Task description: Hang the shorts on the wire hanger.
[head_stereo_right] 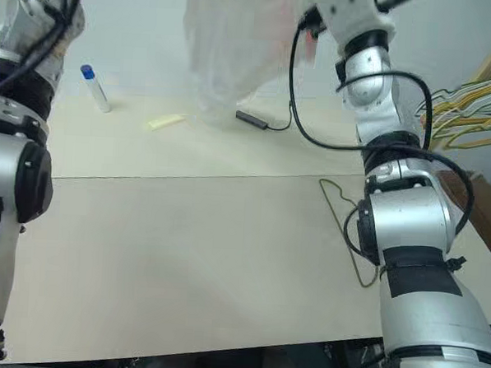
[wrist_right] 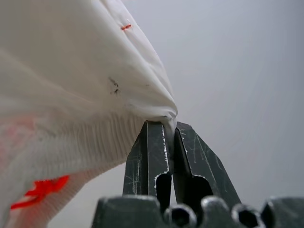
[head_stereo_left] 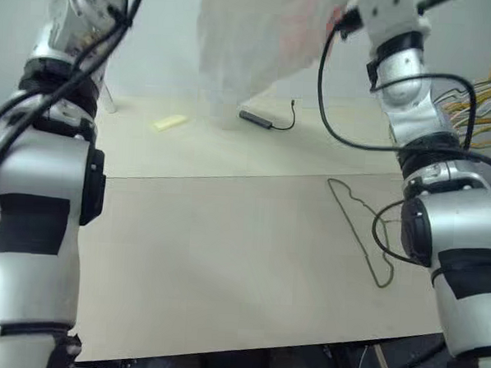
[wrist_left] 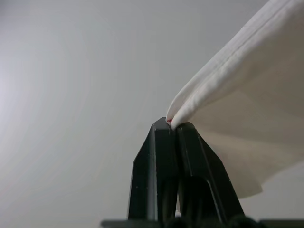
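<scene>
The wire hanger lies flat on the near, right part of the pale table, its hook end toward the right, close beside the right arm and touching nothing else. Farther back on the tabletop sit a small yellow block, a dark slim device with a cord, and, toward the left, a white tube with a blue cap. Above the far part of the table the shorts hang in the air, lifted clear of the surface and held up between both arms. The left gripper has its jaws pressed together on a folded hem edge of the white cloth. The right gripper likewise pinches a gathered bunch of the fabric, beside the ribbed waistband and small red and dark marks. A cluster of yellow hangers hangs at the far right.
</scene>
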Controlling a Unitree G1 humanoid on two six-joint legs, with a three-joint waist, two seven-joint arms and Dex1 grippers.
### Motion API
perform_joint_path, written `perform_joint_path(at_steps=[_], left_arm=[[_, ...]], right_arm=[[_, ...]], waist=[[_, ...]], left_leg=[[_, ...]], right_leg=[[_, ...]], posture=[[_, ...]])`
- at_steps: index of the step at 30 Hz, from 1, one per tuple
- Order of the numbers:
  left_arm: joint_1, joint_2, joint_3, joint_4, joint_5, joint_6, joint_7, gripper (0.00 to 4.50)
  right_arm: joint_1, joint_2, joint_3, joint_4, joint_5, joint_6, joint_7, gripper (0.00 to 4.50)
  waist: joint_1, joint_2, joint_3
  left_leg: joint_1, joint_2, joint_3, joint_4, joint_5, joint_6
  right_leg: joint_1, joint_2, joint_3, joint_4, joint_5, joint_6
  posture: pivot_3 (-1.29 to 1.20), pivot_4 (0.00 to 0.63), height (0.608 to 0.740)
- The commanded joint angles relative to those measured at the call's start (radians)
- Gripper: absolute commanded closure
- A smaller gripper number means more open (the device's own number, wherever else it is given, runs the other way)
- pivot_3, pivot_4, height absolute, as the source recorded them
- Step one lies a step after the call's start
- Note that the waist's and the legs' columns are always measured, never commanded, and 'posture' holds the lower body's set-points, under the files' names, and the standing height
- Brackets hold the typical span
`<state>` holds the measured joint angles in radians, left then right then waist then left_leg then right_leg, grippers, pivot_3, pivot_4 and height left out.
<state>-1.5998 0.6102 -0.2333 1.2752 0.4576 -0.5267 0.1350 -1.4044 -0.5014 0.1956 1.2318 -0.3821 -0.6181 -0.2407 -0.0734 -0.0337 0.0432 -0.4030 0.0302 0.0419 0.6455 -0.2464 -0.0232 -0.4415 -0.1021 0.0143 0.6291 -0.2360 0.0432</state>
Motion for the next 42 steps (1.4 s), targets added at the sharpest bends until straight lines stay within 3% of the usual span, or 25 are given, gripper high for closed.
perform_joint_path(at_steps=[1, 4, 8, 12, 15, 16, 19, 24, 33, 37, 42], left_arm=[[0.202, 0.014, 0.024, -0.089, -0.103, -0.202, -0.246, 4.49], [0.505, 0.040, 0.055, -0.335, -0.281, -0.223, -0.519, 4.49], [0.919, 0.130, 0.097, -0.852, -0.485, 0.027, -0.752, 4.49], [1.211, 0.304, 0.112, -1.238, -0.592, 0.296, -0.966, 4.49], [1.341, 0.458, 0.132, -1.391, -0.613, 0.433, -1.097, 4.49], [1.383, 0.507, 0.139, -1.428, -0.615, 0.459, -1.141, 4.49], [1.493, 0.597, 0.184, -1.524, -0.645, 0.512, -1.219, 4.49], [1.701, 0.734, 0.303, -1.686, -0.669, 0.588, -1.354, 4.49], [1.945, 0.725, 0.509, -1.878, -0.718, 0.647, -1.495, 4.49], [2.082, 0.686, 0.622, -1.909, -0.736, 0.619, -1.616, 4.49], [2.129, 0.638, 0.664, -1.947, -0.743, 0.640, -1.640, 4.49]], right_arm=[[0.150, -0.052, 0.060, 0.003, -0.058, -0.140, 0.083, 4.50], [0.305, -0.081, 0.100, -0.009, -0.060, -0.261, 0.239, 4.50], [0.456, -0.110, 0.162, -0.044, -0.083, -0.401, 0.395, 4.50], [0.533, -0.129, 0.208, -0.071, -0.103, -0.474, 0.502, 4.50], [0.558, -0.146, 0.231, -0.092, -0.142, -0.499, 0.514, 4.50], [0.565, -0.151, 0.237, -0.099, -0.153, -0.506, 0.514, 4.50], [0.588, -0.164, 0.243, -0.119, -0.177, -0.514, 0.506, 4.50], [0.643, -0.192, 0.241, -0.185, -0.198, -0.514, 0.483, 4.50], [0.812, -0.270, 0.215, -0.407, -0.065, -0.538, 0.592, 4.50], [0.961, -0.339, 0.227, -0.622, 0.089, -0.494, 0.712, 4.50], [1.142, -0.428, 0.211, -0.892, 0.221, -0.379, 0.822, 4.50]], waist=[[-0.001, 0.001, -0.001], [-0.019, 0.004, -0.002], [-0.071, 0.004, -0.002], [-0.124, 0.004, -0.002], [-0.136, 0.004, -0.002], [-0.134, 0.005, -0.002], [-0.126, 0.005, -0.002], [-0.104, 0.005, -0.002], [-0.073, 0.005, -0.002], [-0.070, 0.005, -0.002], [-0.051, 0.004, -0.001]], left_leg=[[0.005, 0.000, 0.000, 0.000, 0.000, 0.000], [0.016, 0.001, 0.000, -0.001, 0.000, 0.001], [0.013, 0.003, -0.003, 0.001, 0.000, 0.001], [0.014, 0.004, -0.009, 0.000, 0.000, 0.002], [0.021, 0.003, -0.014, 0.000, -0.001, 0.003], [0.026, 0.004, -0.014, -0.001, -0.006, 0.011], [0.044, 0.003, -0.015, 0.000, -0.011, 0.019], [0.052, 0.003, -0.015, 0.005, -0.011, 0.019], [0.052, 0.004, -0.011, 0.015, -0.010, 0.019], [0.052, 0.006, -0.009, 0.015, -0.011, 0.019], [0.053, 0.006, -0.005, 0.015, -0.011, 0.020]], right_leg=[[0.007, 0.000, -0.001, -0.005, 0.000, 0.000], [0.021, 0.001, -0.001, -0.010, 0.000, 0.001], [0.017, 0.002, 0.001, -0.003, 0.000, 0.000], [0.017, 0.003, 0.003, -0.004, 0.000, 0.000], [0.025, 0.004, 0.004, -0.005, -0.001, 0.000], [0.030, 0.005, 0.005, -0.005, -0.001, 0.000], [0.049, 0.006, 0.005, -0.006, -0.004, 0.000], [0.054, 0.006, 0.008, -0.001, -0.004, -0.001], [0.056, 0.009, 0.012, 0.003, -0.002, -0.003], [0.055, 0.010, 0.013, 0.003, -0.002, -0.004], [0.055, 0.010, 0.017, 0.003, -0.003, -0.003]], posture=[[-0.05, 0.000, 0.740], [-0.05, 0.000, 0.740], [-0.04, 0.000, 0.740], [-0.04, 0.001, 0.740], [-0.03, 0.003, 0.740], [-0.03, 0.003, 0.740], [-0.03, 0.003, 0.740], [-0.03, 0.000, 0.740], [-0.03, 0.000, 0.740], [-0.04, 0.000, 0.740], [-0.04, 0.011, 0.740]])
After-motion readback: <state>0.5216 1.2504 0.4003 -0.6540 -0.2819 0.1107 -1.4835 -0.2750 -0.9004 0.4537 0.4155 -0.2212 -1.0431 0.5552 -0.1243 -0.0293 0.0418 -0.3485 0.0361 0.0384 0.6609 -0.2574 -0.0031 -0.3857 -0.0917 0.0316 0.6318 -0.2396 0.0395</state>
